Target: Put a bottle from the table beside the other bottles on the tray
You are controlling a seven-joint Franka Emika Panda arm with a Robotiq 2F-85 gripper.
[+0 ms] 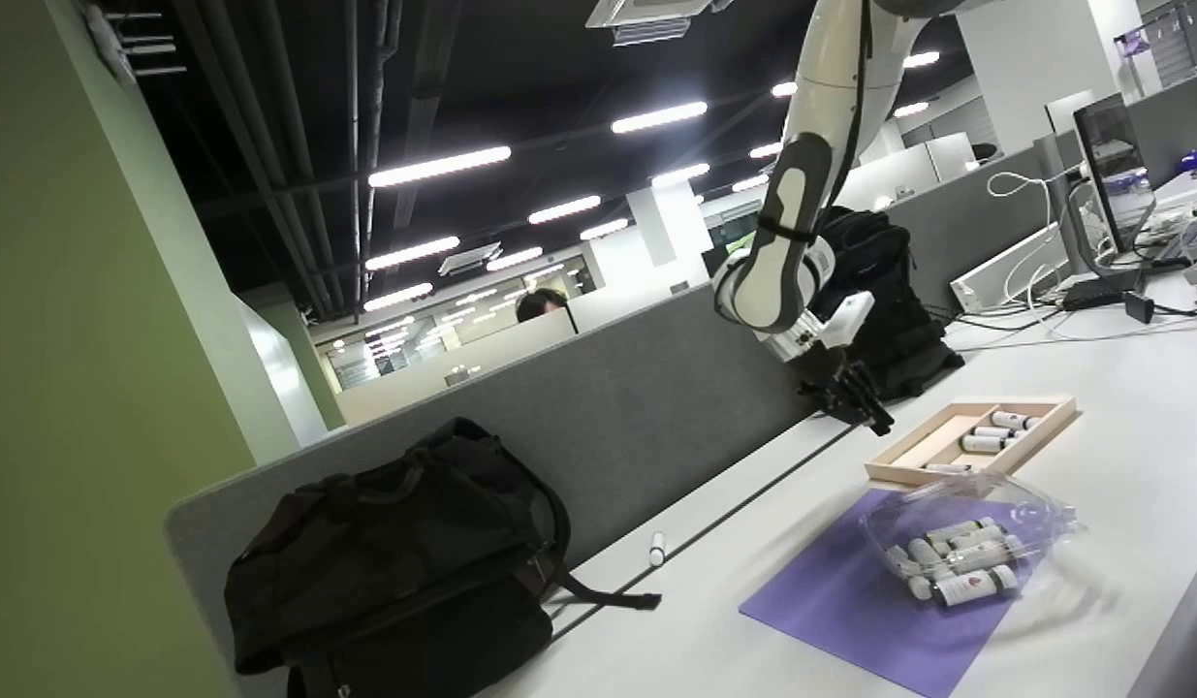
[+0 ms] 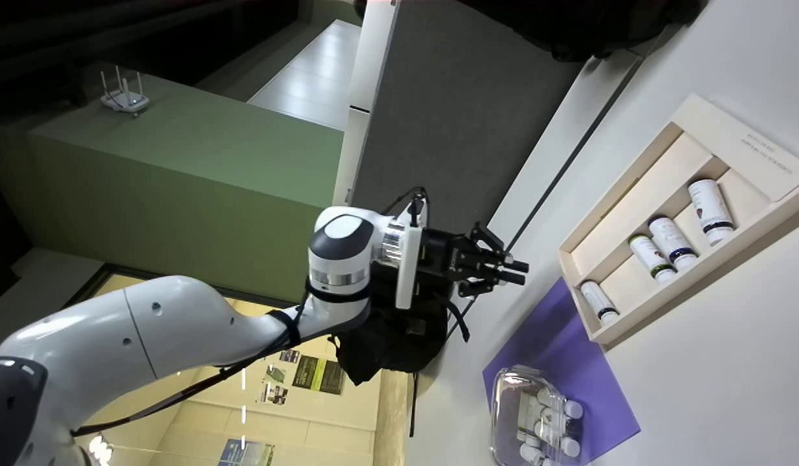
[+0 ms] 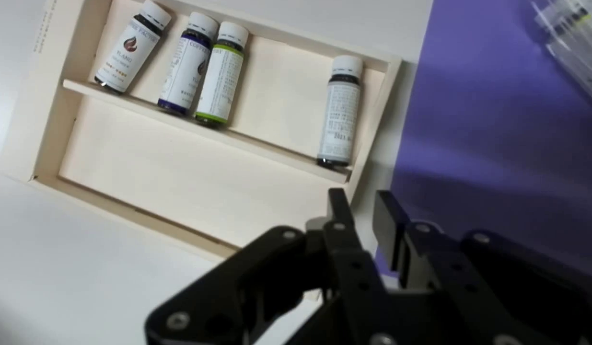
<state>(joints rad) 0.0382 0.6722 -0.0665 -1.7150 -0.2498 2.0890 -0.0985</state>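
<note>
The gripper (image 3: 362,201) hangs above the table (image 1: 1131,465), its fingers a narrow gap apart and gripping nothing. The bottle (image 1: 657,550) is on the table, well apart from the gripper, near the grey divider panel (image 1: 676,417) and a black backpack (image 1: 394,553). Ahead of the fingertips in the wrist view is the wooden tray (image 3: 180,177), split lengthwise by a thin strip; the other bottles (image 3: 185,72), four in all, lie in the compartment farther from the gripper, two of them side by side. Across the fingers from the tray is the purple mat (image 3: 492,143), with a clear plastic container (image 2: 508,382) of heaped bottles (image 1: 981,553) on it. Another backpack (image 1: 869,271) stands behind the gripper in an exterior view
</note>
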